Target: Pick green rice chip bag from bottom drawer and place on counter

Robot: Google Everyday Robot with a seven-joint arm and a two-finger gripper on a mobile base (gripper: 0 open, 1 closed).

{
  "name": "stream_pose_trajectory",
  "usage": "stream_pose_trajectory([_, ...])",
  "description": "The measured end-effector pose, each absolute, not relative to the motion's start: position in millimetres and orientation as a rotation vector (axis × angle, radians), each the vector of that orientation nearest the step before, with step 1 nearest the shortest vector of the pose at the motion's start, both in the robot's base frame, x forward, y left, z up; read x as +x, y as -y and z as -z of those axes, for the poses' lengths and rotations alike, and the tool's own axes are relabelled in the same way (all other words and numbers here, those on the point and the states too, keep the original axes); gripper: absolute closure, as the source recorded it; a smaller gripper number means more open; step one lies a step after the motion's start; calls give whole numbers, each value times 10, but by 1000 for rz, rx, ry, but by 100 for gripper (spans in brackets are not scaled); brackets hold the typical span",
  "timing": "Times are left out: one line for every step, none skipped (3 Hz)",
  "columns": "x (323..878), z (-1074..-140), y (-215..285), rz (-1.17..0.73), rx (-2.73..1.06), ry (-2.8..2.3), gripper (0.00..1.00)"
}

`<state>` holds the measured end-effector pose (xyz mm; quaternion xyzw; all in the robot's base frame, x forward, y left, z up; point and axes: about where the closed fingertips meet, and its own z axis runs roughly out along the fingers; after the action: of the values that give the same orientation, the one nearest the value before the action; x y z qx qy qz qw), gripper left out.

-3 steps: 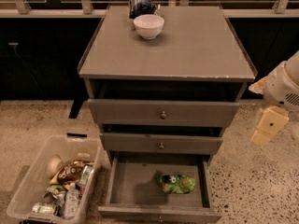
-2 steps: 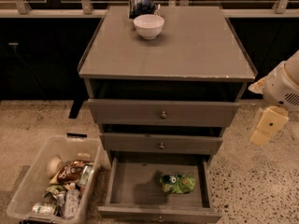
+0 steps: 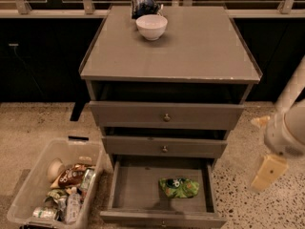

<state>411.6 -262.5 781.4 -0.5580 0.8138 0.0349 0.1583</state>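
**Left:** one clear plastic bin (image 3: 28, 194) is sitting on the speckled floor, holding a jumble of packets, cans and one bottle.

**Centre:** one grey cabinet is standing with three drawers, each one reaching further forward than the one above.
- The two upper drawers (image 3: 143, 114) are each showing one round knob.
- The bottom drawer (image 3: 133, 185) is standing out farthest. One green rice chip bag (image 3: 179, 187) is lying flat on its floor, right of the middle and toward the front, apart from the walls.
- On the counter (image 3: 190, 51), one white bowl (image 3: 151, 26) is resting near the back edge, left of centre. One dark blue bag (image 3: 144, 5) is standing just behind it.

**Right:** one gripper (image 3: 269, 171) is hanging beside the cabinet over the floor. It is level with the lower drawers and well apart from the bag. It is fully parted.
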Motion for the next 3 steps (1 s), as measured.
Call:
stream_pose_trajectory([3738,-7350,2527,-41,-1559,-2329,0])
stream_pose_trajectory([3498,-6528,2357,-36,-1554,-2382,0])
stream_pose_trajectory([3130,-5385,2219,-143,-1553,-2471,0])
